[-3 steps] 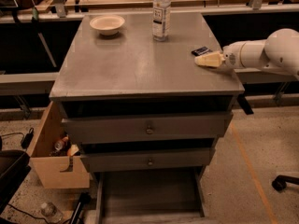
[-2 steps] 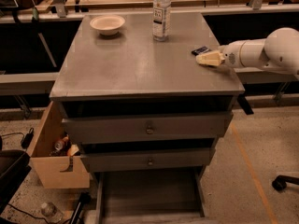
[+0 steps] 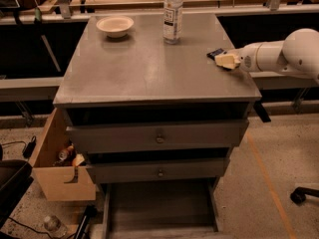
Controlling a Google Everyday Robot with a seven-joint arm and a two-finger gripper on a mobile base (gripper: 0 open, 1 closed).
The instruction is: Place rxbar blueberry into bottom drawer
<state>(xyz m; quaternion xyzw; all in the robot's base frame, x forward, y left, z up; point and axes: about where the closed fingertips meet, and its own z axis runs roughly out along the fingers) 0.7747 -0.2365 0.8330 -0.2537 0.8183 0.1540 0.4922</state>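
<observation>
Reaching in from the right edge, the white arm is cut off past its rounded joint, and its pale gripper sits low over the right rear part of the grey cabinet top. The rxbar blueberry lies there just at the gripper's tip, and only a small dark end shows; the rest is covered. Whether the gripper is clamped on the bar or merely resting on it cannot be told. The exposed end points left and slightly toward the back, so the long axis seems to run roughly across the cabinet in line with the arm, though its full length is hidden. Below the two upper drawers, the bottom drawer stands pulled out, its floor dim and its front cut by the lower edge. A bottle and a bowl stand near the back.
</observation>
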